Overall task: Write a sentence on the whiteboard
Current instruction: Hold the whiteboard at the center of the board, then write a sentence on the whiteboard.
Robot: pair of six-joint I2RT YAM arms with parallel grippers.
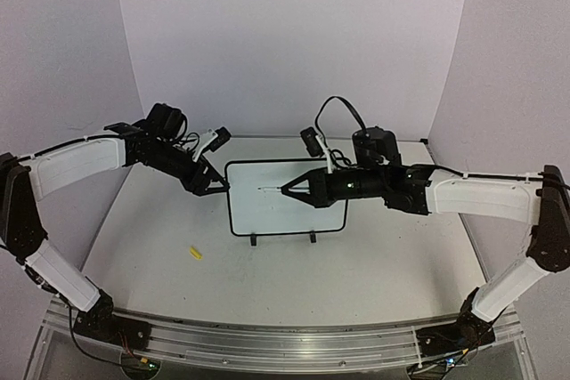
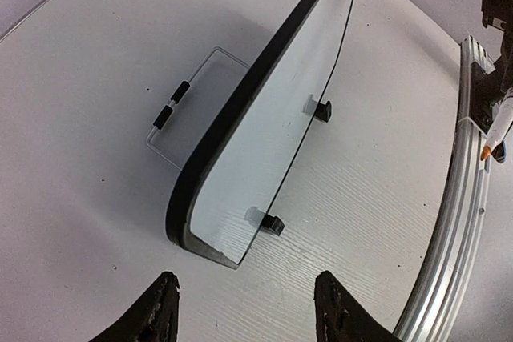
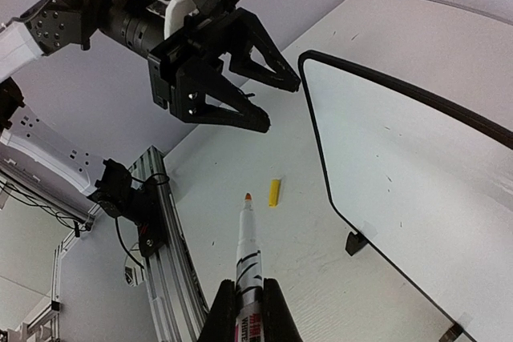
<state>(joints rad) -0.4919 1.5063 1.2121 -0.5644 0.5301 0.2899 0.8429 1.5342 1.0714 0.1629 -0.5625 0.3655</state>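
The whiteboard (image 1: 267, 215) stands near the middle of the top view, upright on two small black feet (image 2: 272, 226), its face toward the arms' bases. The left fingers (image 2: 152, 314) are spread wide and empty, just beside the board's left edge. In the left wrist view the nearest rounded corner sits ahead of the gap, not yet between them.

The right fingers (image 3: 222, 316) are clamped on a marker (image 3: 247, 246), orange tip out, at the bottom centre of the right wrist view. From above, the tip lies over the board's left half, but I cannot tell whether it touches the face. No sentence is readable on the white surface, so I judge the writing barely begun, if at all. A yellow cap (image 3: 275, 192) lies on the worktop (image 1: 374, 264), lower left of the board.

The board looks light and stiff, with a slick face and only narrow feet, so pen pressure would likely push it back or tip it. The black frame at the left edge is the sensible place to pinch it, clear of the writing area, and a moderate grip should be enough.
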